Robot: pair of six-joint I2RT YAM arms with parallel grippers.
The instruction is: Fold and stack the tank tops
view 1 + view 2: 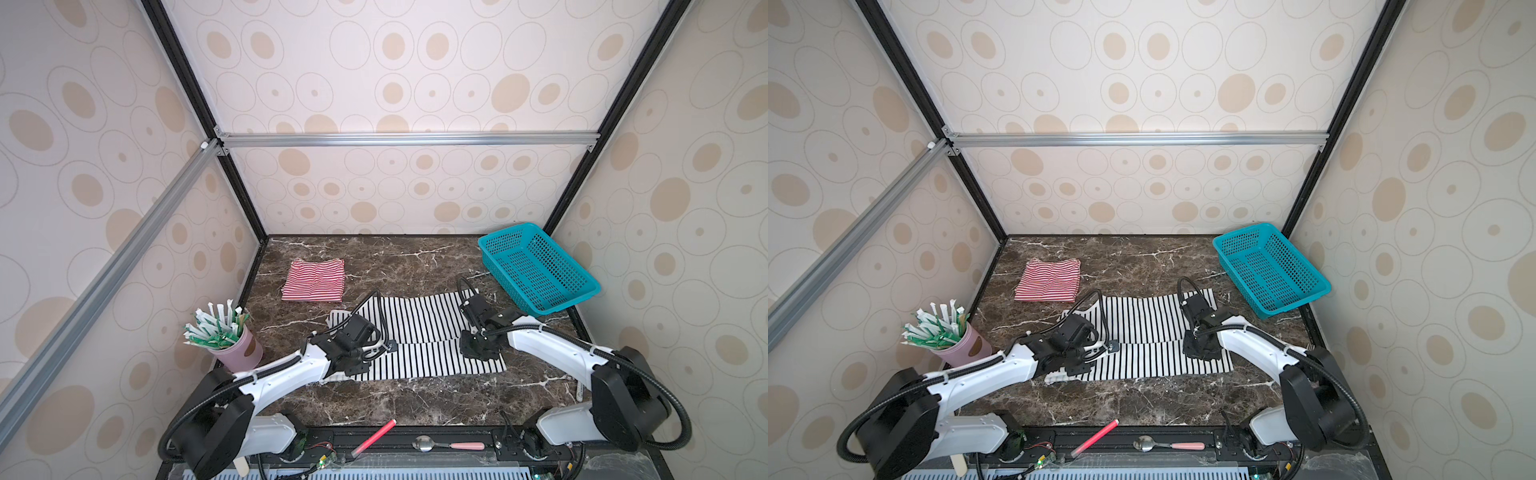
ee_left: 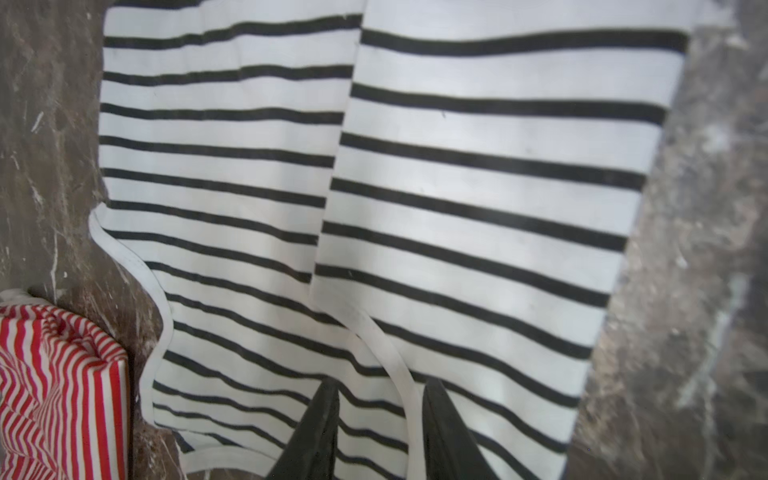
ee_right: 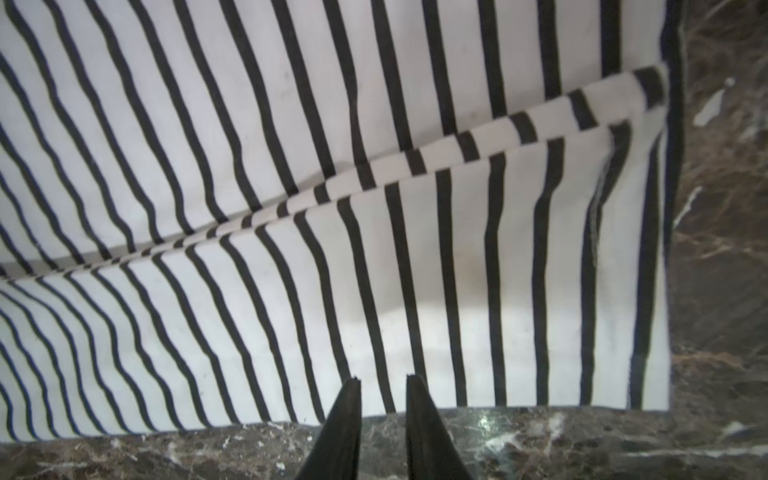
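Both grippers sit low over the black-and-white top (image 1: 419,328), neither clasping cloth.

The left gripper (image 2: 376,386) has its jaws apart, with the top's white trim running under the gap. The right gripper (image 3: 382,380) has its jaws narrowly parted over the top's near edge. The top lies flat on the table (image 1: 415,399), one long flap folded over. The folded red-and-white top (image 1: 313,280) lies beyond the left gripper.
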